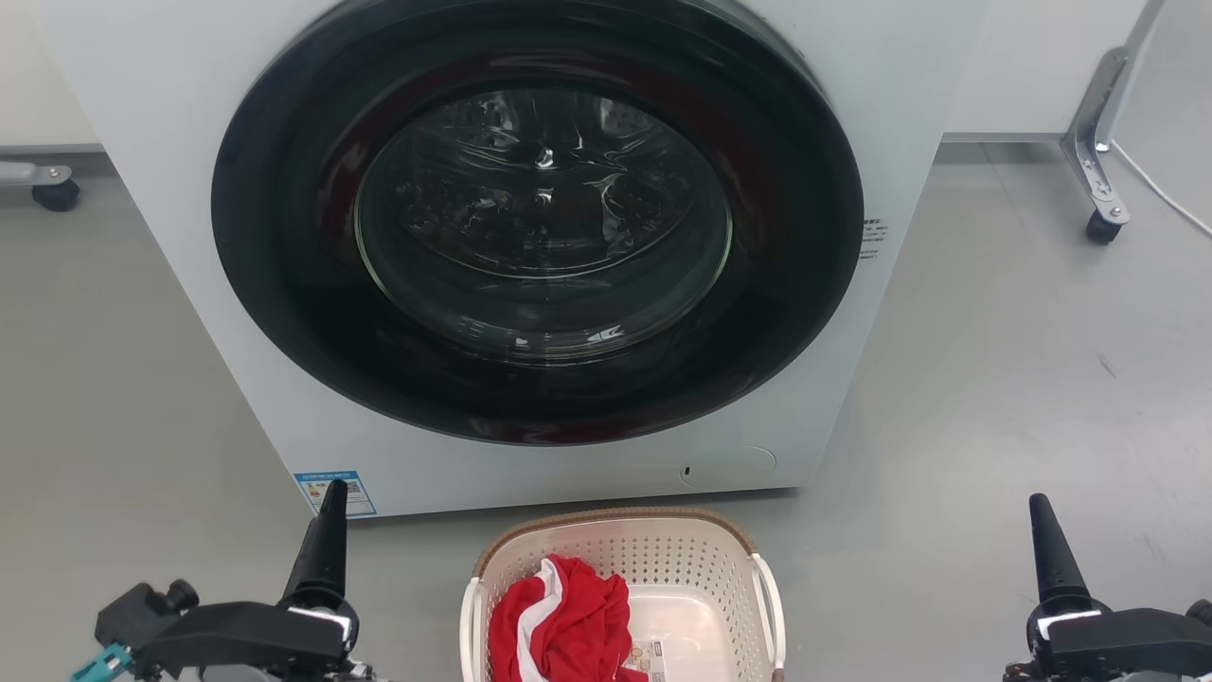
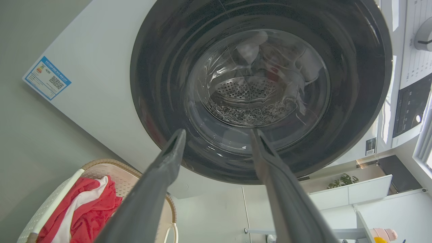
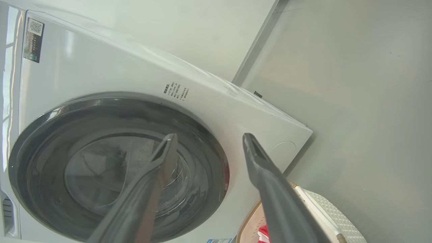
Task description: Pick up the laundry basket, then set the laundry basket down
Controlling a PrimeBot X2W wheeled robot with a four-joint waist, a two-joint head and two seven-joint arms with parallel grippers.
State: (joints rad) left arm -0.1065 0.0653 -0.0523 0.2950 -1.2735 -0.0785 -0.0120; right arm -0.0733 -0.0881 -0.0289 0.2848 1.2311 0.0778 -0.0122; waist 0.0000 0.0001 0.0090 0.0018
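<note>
The laundry basket (image 1: pixel 663 552) stands on the grey floor at the bottom middle of the head view, right before the washing machine. It is cream-white and perforated, with a brown rim and white side handles. A red and white garment (image 1: pixel 566 620) lies in its left half. My left gripper (image 1: pixel 331 502) is to the basket's left and my right gripper (image 1: pixel 1042 516) far to its right, both apart from it. In the left wrist view the left gripper (image 2: pixel 218 132) is open and holds nothing, with the basket (image 2: pixel 101 167) at lower left. The right gripper (image 3: pixel 210 135) is likewise open, with the basket (image 3: pixel 325 206) at lower right.
A white front-loading washing machine (image 1: pixel 180 218) with its round dark door (image 1: pixel 540 223) shut rises just behind the basket. A metal leg on a caster (image 1: pixel 1098 204) and a white cable (image 1: pixel 1165 194) stand at the back right. Another caster (image 1: pixel 54 192) is at the back left.
</note>
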